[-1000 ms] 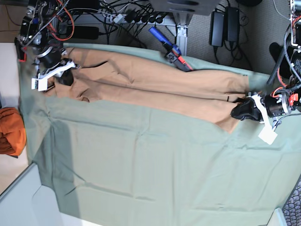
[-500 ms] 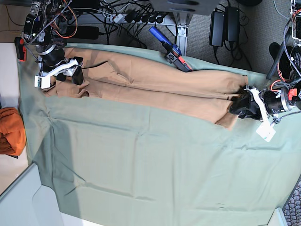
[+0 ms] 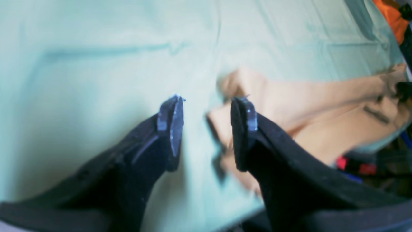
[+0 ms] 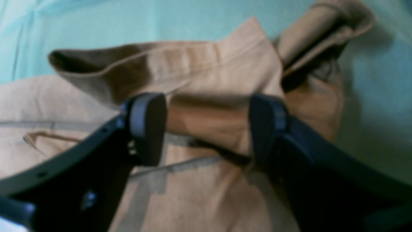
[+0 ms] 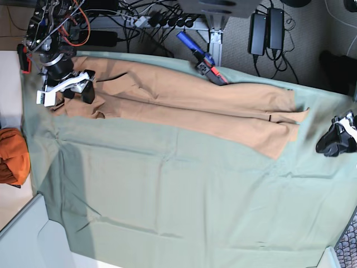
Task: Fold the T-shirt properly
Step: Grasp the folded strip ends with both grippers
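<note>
Finding T-shirt lying stretched along one edge of green cloth. Now holding left end effector released over the cloth, clear of T-shirt; keeping right end effector unclenched at T-shirt's bunched end.

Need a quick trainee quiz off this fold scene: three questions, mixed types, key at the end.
1. True or false: the left gripper is clamped on the T-shirt.
2. Multiple choice: which gripper is directly over one end of the T-shirt?
A) left
B) right
C) both
D) neither
3. Fill in the blank: the bunched cloth beside the green cloth is ____ in colour.

Key: 1 false; 2 B; 3 orange
</note>
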### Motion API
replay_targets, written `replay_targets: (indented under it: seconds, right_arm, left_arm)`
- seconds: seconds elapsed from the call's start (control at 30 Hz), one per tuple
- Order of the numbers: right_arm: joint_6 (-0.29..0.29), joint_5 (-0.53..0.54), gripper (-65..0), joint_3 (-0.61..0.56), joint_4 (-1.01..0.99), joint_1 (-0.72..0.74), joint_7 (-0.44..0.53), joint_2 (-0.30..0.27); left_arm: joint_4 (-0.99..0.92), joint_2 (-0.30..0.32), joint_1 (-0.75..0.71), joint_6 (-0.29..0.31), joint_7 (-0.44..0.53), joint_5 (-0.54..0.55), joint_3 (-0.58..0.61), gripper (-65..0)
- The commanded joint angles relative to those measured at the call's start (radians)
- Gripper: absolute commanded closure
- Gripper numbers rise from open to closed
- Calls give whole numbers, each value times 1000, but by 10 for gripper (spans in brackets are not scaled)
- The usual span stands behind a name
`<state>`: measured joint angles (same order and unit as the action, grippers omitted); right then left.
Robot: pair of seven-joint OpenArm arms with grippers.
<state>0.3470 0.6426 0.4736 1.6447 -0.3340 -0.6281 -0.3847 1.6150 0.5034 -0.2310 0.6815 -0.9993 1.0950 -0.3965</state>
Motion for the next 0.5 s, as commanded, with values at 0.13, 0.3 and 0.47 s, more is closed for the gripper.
replay_targets:
  seconds: [0.13, 0.3, 0.47]
  right_arm:
    - [95, 13, -411, 11, 18, 29, 26, -16]
    - [95, 13, -411, 11, 18, 29, 26, -16]
    - [95, 12, -411, 11, 18, 28, 26, -16]
  left_arm:
    - [15, -5, -106, 17, 7, 74, -4, -277]
    - [15, -64, -120, 17, 11, 88, -4, -277]
    - [15, -120, -119, 17, 11, 102, -3, -277]
